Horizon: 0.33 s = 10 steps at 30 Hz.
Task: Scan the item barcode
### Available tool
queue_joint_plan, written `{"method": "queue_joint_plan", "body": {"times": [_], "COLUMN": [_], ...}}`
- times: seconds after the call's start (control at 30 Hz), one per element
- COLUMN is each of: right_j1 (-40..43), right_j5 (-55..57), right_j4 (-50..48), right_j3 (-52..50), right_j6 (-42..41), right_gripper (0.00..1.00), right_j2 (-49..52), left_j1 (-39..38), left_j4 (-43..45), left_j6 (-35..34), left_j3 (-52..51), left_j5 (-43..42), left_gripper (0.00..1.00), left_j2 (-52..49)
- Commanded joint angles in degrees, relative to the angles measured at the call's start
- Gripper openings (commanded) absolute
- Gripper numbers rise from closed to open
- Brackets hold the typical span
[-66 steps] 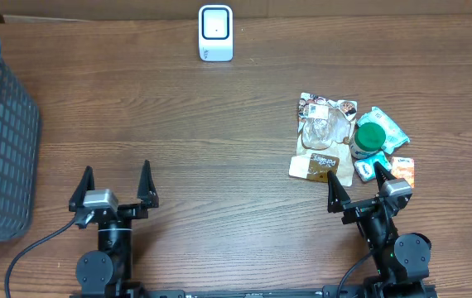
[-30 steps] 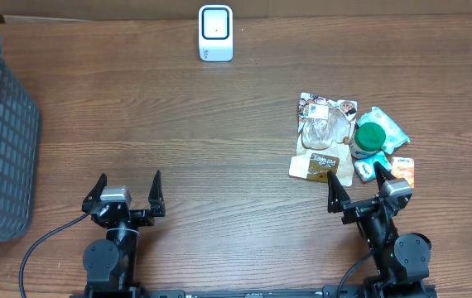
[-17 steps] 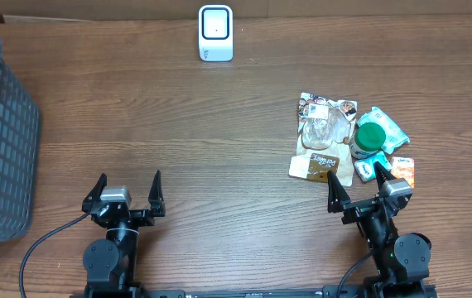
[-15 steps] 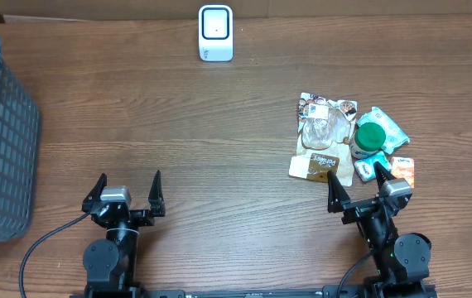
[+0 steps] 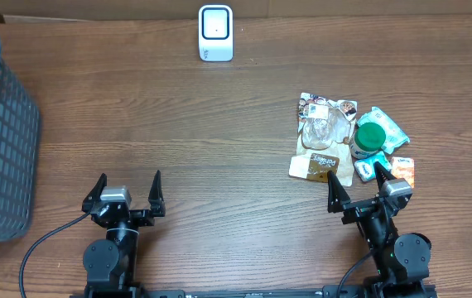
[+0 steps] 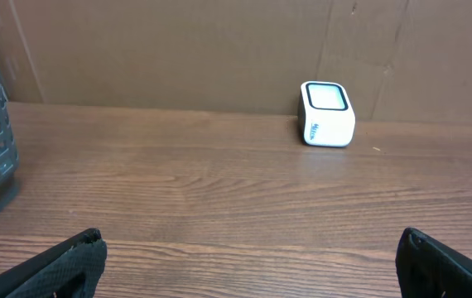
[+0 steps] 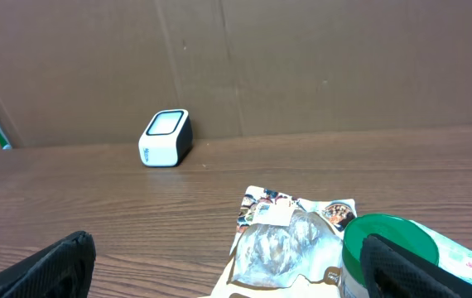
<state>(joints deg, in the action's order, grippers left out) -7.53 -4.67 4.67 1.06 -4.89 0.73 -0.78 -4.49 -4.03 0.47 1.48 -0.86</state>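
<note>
While lying flat, the snack pouch (image 5: 324,136) runs lengthwise near-to-far.

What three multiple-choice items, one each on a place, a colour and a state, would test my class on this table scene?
1. Where does the white scanner stand?
A. at the far edge of the table
B. between the two arms
C. at the near right corner

2. What colour is the round lid?
A. red
B. green
C. yellow

3. How do the right arm's jaws stand?
A. shut on the lid
B. open, empty
C. shut, empty

Key: A, the overhead view shows it at the far edge; B, it is green in two views; B, the fingers are spread with nothing between.
</note>
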Motion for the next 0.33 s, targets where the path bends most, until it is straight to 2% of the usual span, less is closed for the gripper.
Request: {"method": "queue_joint_plan", "body": {"times": [0.0,0.3], "right_j1": [-0.24,-0.24], "right_j5": [-0.13,-0.13], "right_j4": [-0.26,-0.26], "right_j3": [-0.61,-0.61], "right_j6": [0.24,0.24], "right_gripper": [1.0,1.0], "right_j2": [-0.57,-0.57], "left_j1": [-0.42,-0.42], "left_j4": [0.04,0.02], "left_j6": [1.27,1.27], "left_j3": [-0.15,-0.15], "left_j5": [-0.92,-0.92], "left_gripper": [1.0,1.0], "left_j2": [0.59,0.59]}}
